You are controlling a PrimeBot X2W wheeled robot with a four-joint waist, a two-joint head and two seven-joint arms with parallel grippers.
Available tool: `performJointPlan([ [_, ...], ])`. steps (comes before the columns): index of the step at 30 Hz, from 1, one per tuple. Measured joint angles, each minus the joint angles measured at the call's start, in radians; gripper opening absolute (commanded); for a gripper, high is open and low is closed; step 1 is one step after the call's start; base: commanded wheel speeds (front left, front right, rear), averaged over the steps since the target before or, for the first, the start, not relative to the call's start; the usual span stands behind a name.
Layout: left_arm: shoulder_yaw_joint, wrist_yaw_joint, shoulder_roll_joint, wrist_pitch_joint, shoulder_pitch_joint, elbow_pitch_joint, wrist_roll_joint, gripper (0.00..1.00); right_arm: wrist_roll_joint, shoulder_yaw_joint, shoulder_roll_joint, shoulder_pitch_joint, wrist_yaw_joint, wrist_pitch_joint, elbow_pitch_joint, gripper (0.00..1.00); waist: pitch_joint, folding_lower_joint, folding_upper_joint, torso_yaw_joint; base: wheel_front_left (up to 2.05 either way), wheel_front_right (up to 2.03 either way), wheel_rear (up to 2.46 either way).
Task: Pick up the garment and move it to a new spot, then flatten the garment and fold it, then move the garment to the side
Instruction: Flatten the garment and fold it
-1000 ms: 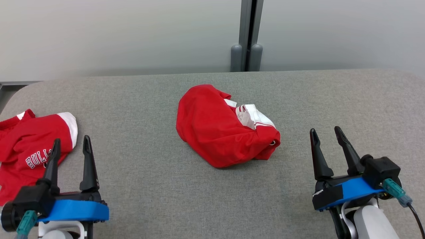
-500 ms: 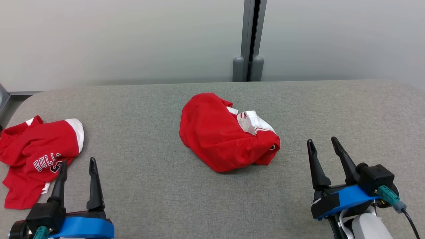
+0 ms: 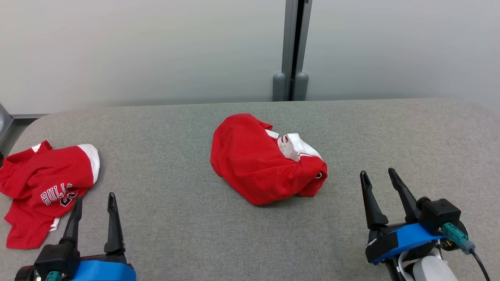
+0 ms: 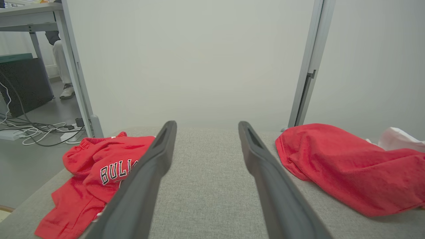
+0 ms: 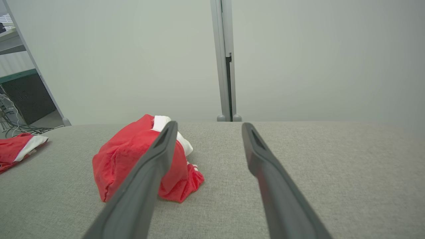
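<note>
Garment is balled up. I can't tell front from back. My left wrist view loses its far end off the right edge. In the right wrist view a finger covers part of it.

Second jersey: I read "BULL", and the rest is lost behind a finger in the left wrist view. The right wrist view clips it at the left edge.

Left gripper: base cut by the head view's bottom edge.

Person's leg: upper part hidden by a desk.
</note>
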Motion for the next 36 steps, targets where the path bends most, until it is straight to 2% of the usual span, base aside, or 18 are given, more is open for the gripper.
performJointPlan([
  [17, 0.02, -0.013, -0.012, 0.0, 0.0, 0.005, 0.026, 1.0, -0.006, 0.002, 0.0, -0.004, 0.0, 0.0, 0.017, 1.0, 0.008, 0.0001, -0.0001, 0.0, 0.0, 0.0, 0.0],
  [23, 0.015, -0.016, -0.015, 0.0, -0.019, 0.015, 0.028, 1.0, -0.056, 0.044, 0.0, -0.117, 0.0, 0.0, 0.032, 1.0, 0.027, 0.0002, 0.0, 0.008, 0.0, 0.0, 0.0],
  [31, -0.007, -0.018, -0.025, 0.0, -0.056, 0.021, 0.024, 1.0, -0.123, 0.148, -0.004, -0.384, 0.0, 0.066, 0.191, 1.0, 0.067, 0.0002, 0.0, 0.036, 0.0, 0.0, 0.0],
  [36, -0.017, -0.019, -0.031, 0.0, -0.075, 0.03, 0.016, 1.0, -0.117, 0.209, -0.026, -0.505, 0.0, 0.181, 0.379, 1.0, 0.095, 0.0003, 0.0, 0.062, 0.0, 0.0, 0.0],
])
